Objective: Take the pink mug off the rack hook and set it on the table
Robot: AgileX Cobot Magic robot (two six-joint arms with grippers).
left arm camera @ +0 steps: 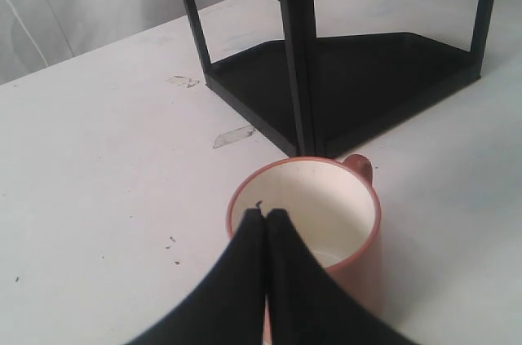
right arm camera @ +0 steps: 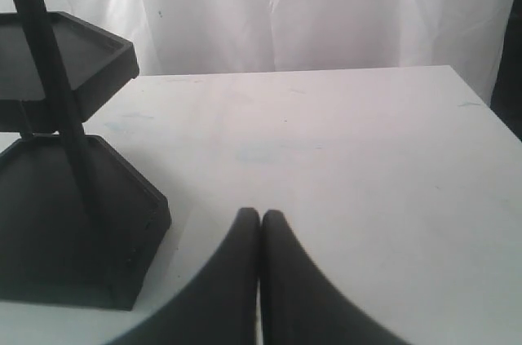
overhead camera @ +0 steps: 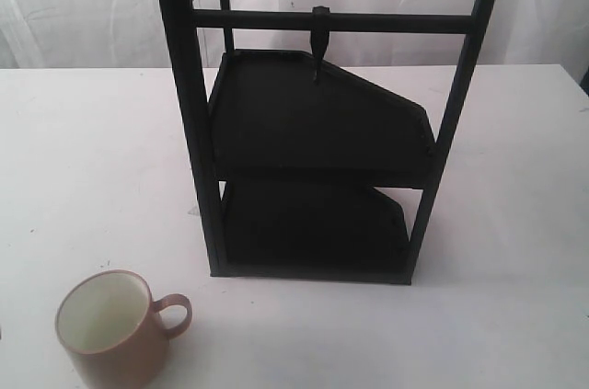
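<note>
Pink mug (overhead camera: 115, 329) is off the rack hook (overhead camera: 319, 44) and stands upright on the table (overhead camera: 497, 315), mouth up, cream inside showing. In the exterior view it sits at the lower left, near the front-left post of the rack (overhead camera: 198, 113) but not touching it. Handle points right, toward the rack's foot.

Hook hangs down from the crossbar (overhead camera: 386, 22), its tip just over the upper tray shelf (overhead camera: 313, 122). The lower tray shelf (overhead camera: 313, 228) sits at table level.

Left gripper (left arm camera: 265, 214) – fingers nearly closed, a slight gap, nothing pinched. In its wrist view the tips show past the mug's near rim, against the mug's open mouth. The exterior view shows the whole mug with nothing touching it; neither arm appears in that view.

Right gripper (right arm camera: 260, 214) – pressed together, holding nothing, over bare tabletop on the other side of the rack, well apart from the mug.

Two tape scraps (left arm camera: 235, 136) lie on the table beside the rack's base on the left arm's side. White curtain (overhead camera: 92, 3) runs behind the table.
</note>
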